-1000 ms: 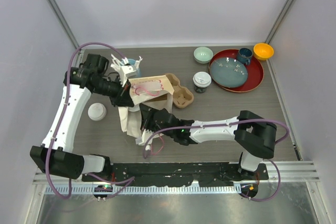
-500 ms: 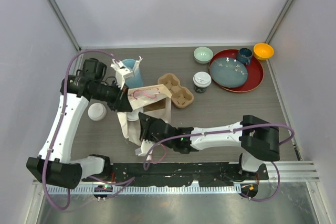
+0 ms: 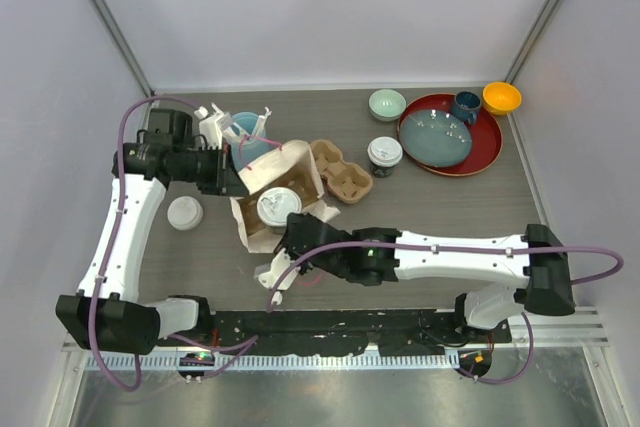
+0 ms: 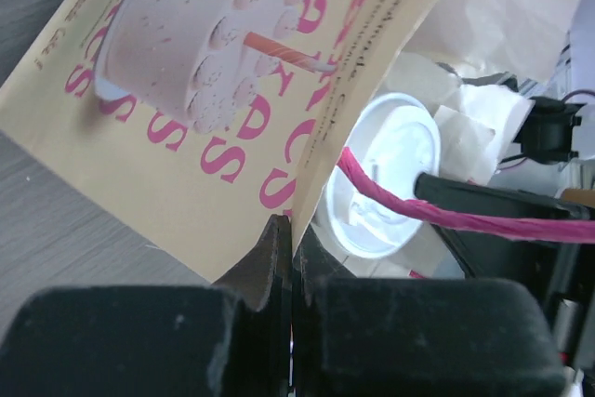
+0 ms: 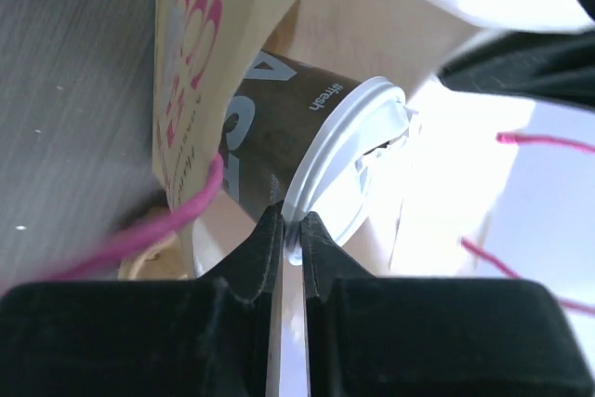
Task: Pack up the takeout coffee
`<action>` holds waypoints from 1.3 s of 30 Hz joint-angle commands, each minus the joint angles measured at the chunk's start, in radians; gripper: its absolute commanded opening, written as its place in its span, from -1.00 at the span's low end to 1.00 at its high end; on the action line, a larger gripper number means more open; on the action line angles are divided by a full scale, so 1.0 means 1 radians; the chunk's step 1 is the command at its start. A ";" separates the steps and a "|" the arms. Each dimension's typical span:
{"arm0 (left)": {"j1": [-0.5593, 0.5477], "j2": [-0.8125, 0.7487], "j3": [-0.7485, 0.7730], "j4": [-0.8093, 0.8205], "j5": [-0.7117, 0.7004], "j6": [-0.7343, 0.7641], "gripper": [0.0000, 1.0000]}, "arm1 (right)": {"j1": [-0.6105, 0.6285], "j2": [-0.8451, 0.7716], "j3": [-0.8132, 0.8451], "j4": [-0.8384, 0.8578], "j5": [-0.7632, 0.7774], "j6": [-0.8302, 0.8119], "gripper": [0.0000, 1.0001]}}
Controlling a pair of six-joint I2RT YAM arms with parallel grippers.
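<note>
A brown paper bag (image 3: 292, 169) with pink print and pink handles lies open at the table's left middle. My left gripper (image 3: 232, 180) is shut on the bag's upper edge (image 4: 307, 165) and holds its mouth open. One black coffee cup with a white lid (image 3: 277, 206) sits inside the bag; it also shows in the left wrist view (image 4: 386, 188). My right gripper (image 3: 291, 233) is shut on that cup's lid rim (image 5: 321, 188), its fingertips (image 5: 290, 226) at the bag's mouth. The second coffee cup (image 3: 384, 155) stands on the table, left of the red tray.
A cardboard cup carrier (image 3: 340, 173) lies right of the bag. A light-blue cup of white utensils (image 3: 248, 137) stands behind it. A round white object (image 3: 184, 213) sits at the left. A red tray (image 3: 485, 152), a dark-blue mug (image 3: 466, 105), an orange bowl (image 3: 501, 97) and a green bowl (image 3: 387, 103) are far right.
My left gripper has pulled the bag's edge back and left, opening its mouth. My right arm has moved a little rightward, and the lidded cup now shows inside the bag.
</note>
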 commanded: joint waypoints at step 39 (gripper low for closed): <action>0.091 0.062 -0.082 0.013 0.107 -0.164 -0.99 | -0.295 0.422 0.635 -0.646 -0.144 0.394 -0.98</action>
